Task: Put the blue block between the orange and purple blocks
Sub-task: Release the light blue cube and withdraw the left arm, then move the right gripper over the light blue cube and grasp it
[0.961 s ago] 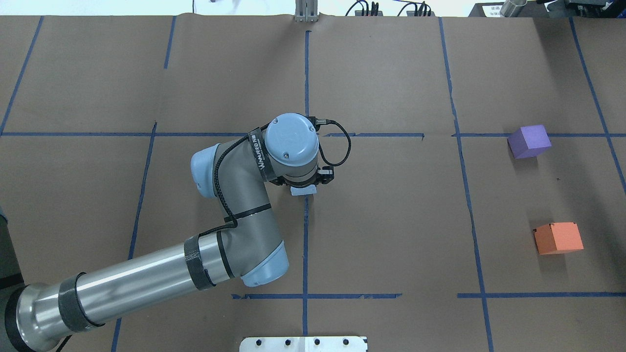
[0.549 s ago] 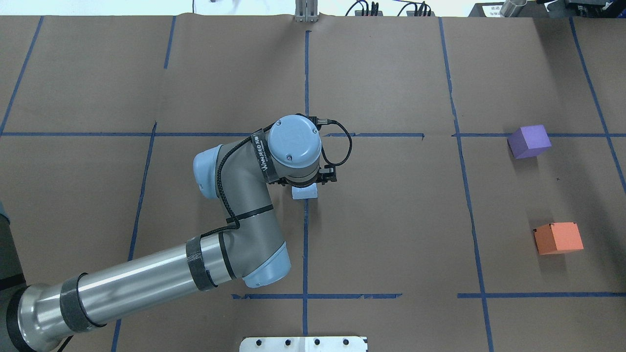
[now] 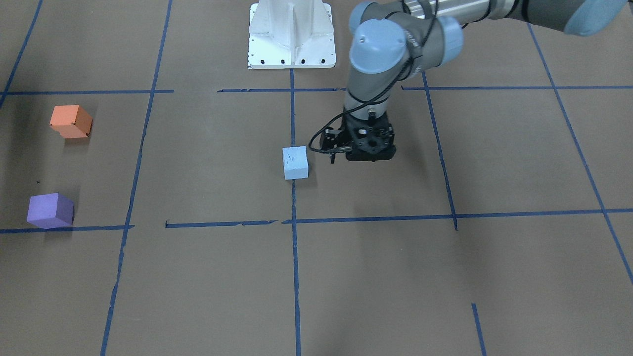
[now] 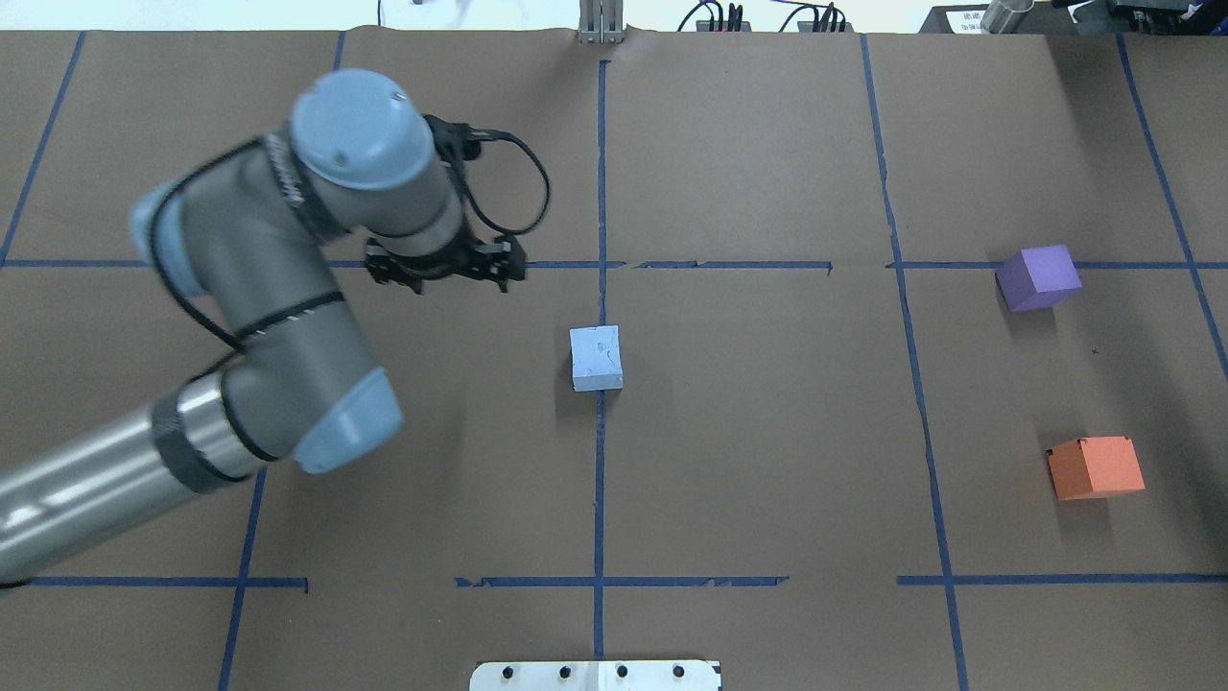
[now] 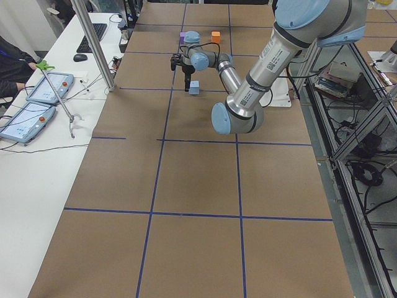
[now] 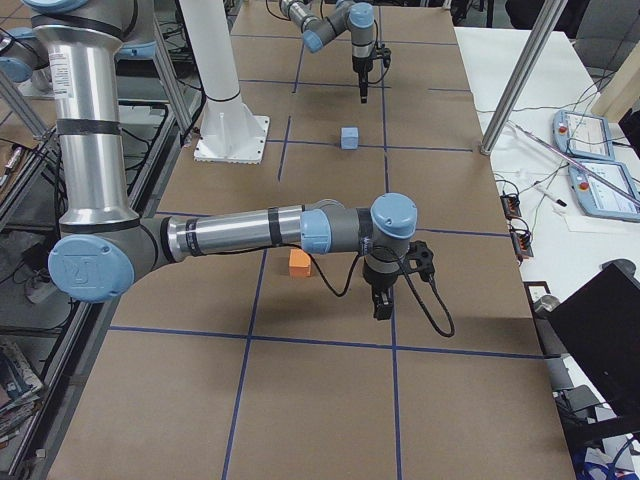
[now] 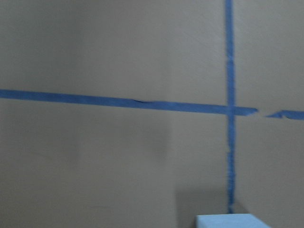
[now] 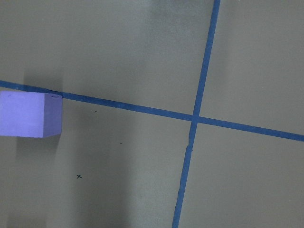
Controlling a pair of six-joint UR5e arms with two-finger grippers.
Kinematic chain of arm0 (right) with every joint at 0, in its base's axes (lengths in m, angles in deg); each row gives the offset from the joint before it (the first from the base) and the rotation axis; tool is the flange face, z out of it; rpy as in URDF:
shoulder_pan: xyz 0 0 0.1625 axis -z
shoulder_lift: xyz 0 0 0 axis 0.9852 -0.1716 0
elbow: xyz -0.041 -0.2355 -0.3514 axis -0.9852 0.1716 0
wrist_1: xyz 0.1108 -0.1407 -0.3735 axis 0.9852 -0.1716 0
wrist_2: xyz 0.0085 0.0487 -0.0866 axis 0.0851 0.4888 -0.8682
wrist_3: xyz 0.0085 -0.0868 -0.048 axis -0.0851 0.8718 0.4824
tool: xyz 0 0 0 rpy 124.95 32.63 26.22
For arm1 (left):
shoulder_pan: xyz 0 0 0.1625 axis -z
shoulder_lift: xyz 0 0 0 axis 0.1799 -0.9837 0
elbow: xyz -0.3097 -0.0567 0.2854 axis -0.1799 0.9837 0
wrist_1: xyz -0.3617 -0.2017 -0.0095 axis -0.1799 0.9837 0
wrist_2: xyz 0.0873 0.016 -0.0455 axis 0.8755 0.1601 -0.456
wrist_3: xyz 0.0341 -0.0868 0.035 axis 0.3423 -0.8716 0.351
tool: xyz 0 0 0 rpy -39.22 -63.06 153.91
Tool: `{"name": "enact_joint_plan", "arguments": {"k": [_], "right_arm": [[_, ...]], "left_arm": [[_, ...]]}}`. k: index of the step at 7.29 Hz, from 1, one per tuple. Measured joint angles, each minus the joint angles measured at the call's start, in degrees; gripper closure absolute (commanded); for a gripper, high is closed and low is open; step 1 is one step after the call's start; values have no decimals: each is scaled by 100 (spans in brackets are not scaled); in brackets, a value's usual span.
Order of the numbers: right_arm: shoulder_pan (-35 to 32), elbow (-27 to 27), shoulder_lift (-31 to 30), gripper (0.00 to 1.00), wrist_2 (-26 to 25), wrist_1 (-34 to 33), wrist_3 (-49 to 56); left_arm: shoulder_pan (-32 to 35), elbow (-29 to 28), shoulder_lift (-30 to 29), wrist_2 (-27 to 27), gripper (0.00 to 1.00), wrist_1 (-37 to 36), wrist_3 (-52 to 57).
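Note:
The light blue block stands free on the centre tape line; it also shows in the front view and at the bottom edge of the left wrist view. My left gripper hangs empty above the table, left of and beyond the block, and looks open, its fingers mostly hidden under the wrist. The purple block and the orange block sit apart at the far right. My right gripper hovers near the orange block; I cannot tell whether it is open.
Blue tape lines divide the brown paper table cover. The robot's white base plate sits at the table's near edge. An open stretch of paper lies between the purple and orange blocks. The right wrist view shows the purple block beside a tape crossing.
My left gripper was right over the blue block. It has lifted away up and to the left, leaving the block in place on the tape line.

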Motion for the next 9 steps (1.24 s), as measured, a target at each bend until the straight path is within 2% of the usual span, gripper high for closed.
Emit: {"name": "enact_joint_plan", "arguments": {"k": [1, 3, 4, 6, 7, 9], "right_arm": [[0, -4, 0, 0, 4, 0, -2], [14, -7, 10, 0, 114, 0, -8], [40, -8, 35, 0, 212, 2, -9], [320, -94, 214, 0, 279, 8, -118], [604, -267, 368, 0, 278, 9, -477], [1498, -785, 864, 0, 231, 9, -1898]], "left_arm": [[626, 446, 616, -560, 0, -108, 806], [2093, 683, 1861, -1606, 0, -163, 2995], [2849, 631, 2460, -1815, 0, -162, 4213], [4013, 220, 3271, -1925, 0, -107, 5794], [4414, -2, 3529, -2030, 0, -84, 6348], [4711, -169, 3827, -2329, 0, -27, 6784]]}}
